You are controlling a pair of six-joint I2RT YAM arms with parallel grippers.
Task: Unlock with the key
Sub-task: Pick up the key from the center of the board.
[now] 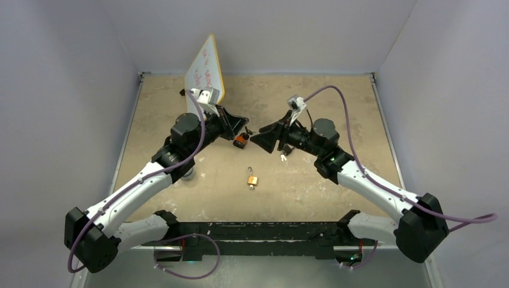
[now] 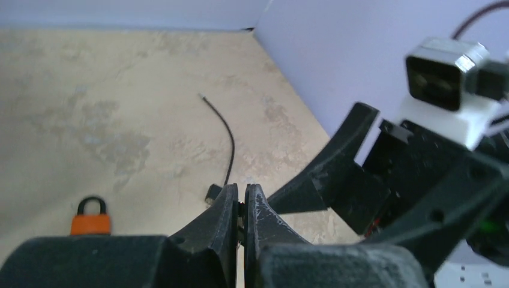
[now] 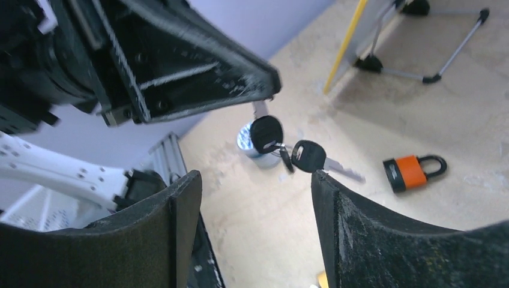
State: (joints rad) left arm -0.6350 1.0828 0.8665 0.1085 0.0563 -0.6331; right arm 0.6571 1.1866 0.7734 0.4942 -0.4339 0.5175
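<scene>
Keys [image 3: 266,133] hang from clamped left gripper [image 2: 242,201], just before spread right gripper [image 3: 255,180].

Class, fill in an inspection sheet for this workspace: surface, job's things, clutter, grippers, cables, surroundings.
Surface: tan mottled table, stained.
Job's things: key bunch dangling in the air; orange padlock and brass padlock lying apart on the table.
Clutter: whiteboard on a stand at the back; small silver cylinder.
Grippers: left gripper shut on the key bunch; right gripper open, empty, facing it.
Cables: purple cable along each arm; thin black wire loose on the table.
Surroundings: pale lilac walls on three sides.
</scene>
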